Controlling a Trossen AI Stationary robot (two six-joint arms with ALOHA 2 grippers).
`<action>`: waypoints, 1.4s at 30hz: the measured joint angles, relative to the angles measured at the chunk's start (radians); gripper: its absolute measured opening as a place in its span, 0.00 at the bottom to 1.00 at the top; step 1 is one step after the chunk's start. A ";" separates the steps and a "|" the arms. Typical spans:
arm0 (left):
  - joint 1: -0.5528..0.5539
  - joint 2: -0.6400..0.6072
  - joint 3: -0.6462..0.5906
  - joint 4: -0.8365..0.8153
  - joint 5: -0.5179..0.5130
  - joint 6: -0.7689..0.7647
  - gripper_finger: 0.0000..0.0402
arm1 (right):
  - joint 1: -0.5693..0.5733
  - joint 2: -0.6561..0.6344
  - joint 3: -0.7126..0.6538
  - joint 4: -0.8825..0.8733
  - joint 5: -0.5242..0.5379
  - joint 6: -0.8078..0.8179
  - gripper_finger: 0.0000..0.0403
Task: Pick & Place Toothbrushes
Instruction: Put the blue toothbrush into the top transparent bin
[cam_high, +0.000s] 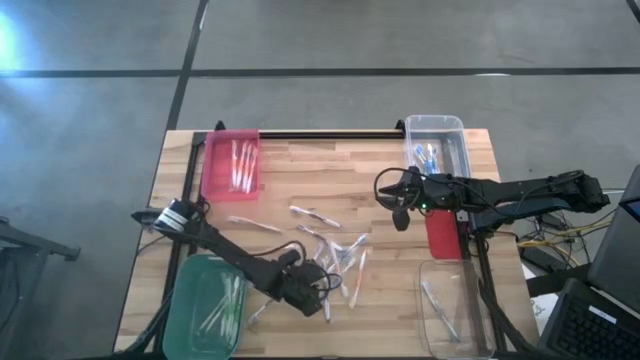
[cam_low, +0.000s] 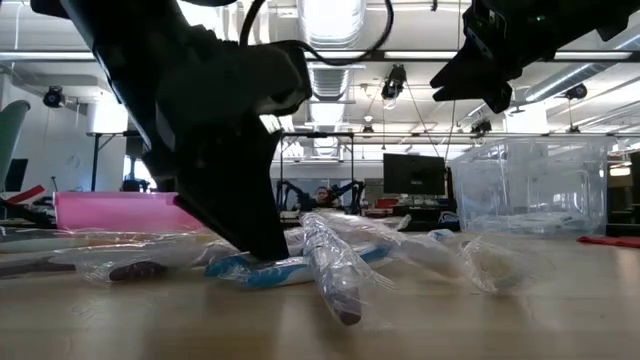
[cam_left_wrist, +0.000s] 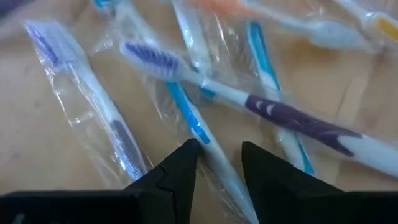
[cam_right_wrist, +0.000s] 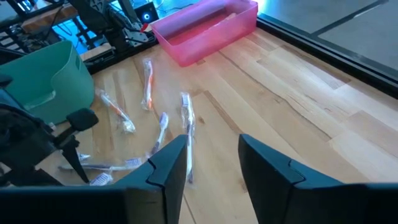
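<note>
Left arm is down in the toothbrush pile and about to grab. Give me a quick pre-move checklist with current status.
1. Left gripper open over the pile: ok, fingers apart.
2. One blue-handled toothbrush lined up between the fingers: ok, it runs into the gap.
3. Only one brush in the gap: cannot tell, the purple-handled toothbrush and wrappers overlap close by.
4. Right gripper clear of the pile: ok, it hangs near the clear bin, open and empty.
5. Green bin reachable beside the left arm: ok.
</note>
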 joint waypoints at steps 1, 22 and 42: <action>0.000 0.005 0.000 0.003 0.003 0.000 0.34 | 0.000 0.000 0.000 0.000 0.000 0.000 0.36; 0.033 0.004 0.057 -0.060 0.113 -0.025 0.07 | 0.000 0.000 0.000 0.007 0.001 0.000 0.43; 0.117 0.003 0.522 -0.883 0.004 0.132 0.07 | 0.000 0.000 0.000 0.016 0.001 -0.006 0.41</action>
